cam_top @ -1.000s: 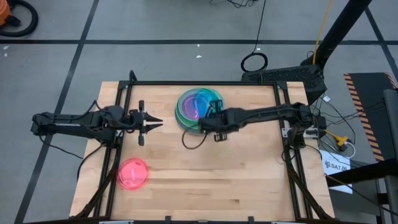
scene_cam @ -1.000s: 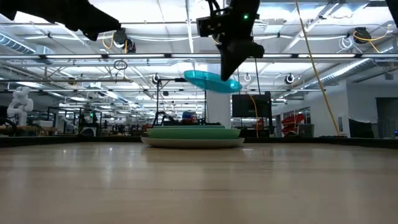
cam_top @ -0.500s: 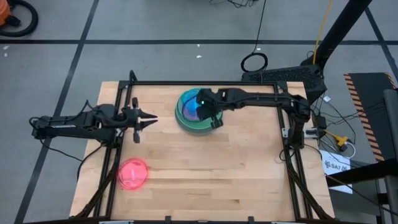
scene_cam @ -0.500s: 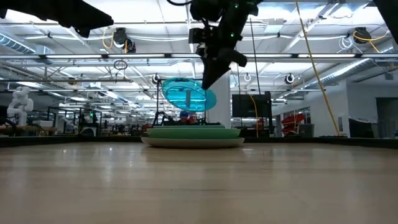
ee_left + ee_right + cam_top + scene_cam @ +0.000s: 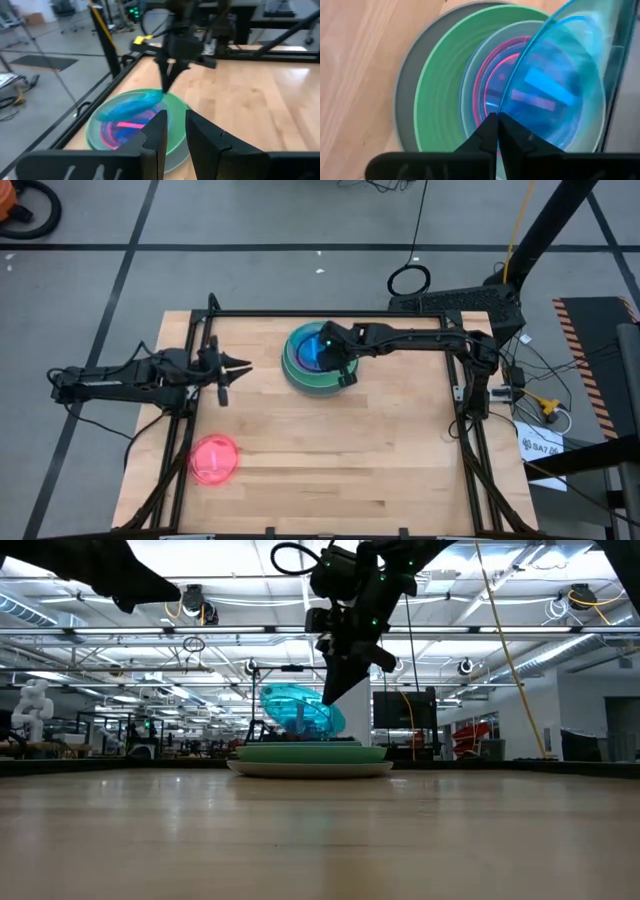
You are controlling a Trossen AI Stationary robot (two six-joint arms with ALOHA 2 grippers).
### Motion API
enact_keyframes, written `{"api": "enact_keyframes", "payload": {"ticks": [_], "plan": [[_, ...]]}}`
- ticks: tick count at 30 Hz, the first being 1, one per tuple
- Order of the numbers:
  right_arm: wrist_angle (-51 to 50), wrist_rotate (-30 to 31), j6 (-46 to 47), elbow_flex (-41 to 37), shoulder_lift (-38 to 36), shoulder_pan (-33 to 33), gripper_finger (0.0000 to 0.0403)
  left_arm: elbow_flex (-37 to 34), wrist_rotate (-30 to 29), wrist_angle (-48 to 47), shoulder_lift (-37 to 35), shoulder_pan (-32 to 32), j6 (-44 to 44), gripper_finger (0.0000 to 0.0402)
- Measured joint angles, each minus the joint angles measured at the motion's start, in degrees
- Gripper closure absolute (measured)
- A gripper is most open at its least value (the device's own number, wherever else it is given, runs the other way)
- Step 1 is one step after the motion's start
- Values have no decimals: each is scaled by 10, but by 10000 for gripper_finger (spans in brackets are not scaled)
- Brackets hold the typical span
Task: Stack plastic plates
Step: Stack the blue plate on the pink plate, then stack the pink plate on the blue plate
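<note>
tilt was what mattered here: the small translucent teal plastic plate hung at a slant from the right gripper, pinched at its raised edge, with its low edge dipping toward the stack of round plastic plates beneath it. that stack sat near the far edge of the wooden table, about midway along it; from the bottom it showed a large grey plate, a large green plate, a paler plate and a pink ring inside that, though the inner layers were hard to separate through the teal plastic. the right gripper's fingers were closed almost together on the teal plate's rim, as the right wrist view showed, and the plate lay away from the fingertips over the stack's middle. in the low view its low edge looked just above or touching the top of the stack; which, i could not tell. so the coming move seemed to be one of levelling the plate and letting go straight down, since it was already over the stack. a small pink plastic plate lay alone near the left front corner of the table, well apart from the stack. the left gripper hovered by the left edge, holding nothing, its fingers a narrow gap apart, and it was the nearer arm to the pink plate.
</note>
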Motion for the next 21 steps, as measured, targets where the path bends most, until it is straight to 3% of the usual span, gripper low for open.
{"api": "enact_keyframes", "payload": {"ticks": [5,12,21], "plan": [[1,3,9,0,0,0,380,0,-40,-4,0,0,-18,325],[13,13,11,0,0,0,327,0,-48,-45,0,0,-75,325],[16,29,58,0,0,0,294,0,-48,-191,1,0,-260,325]]}}
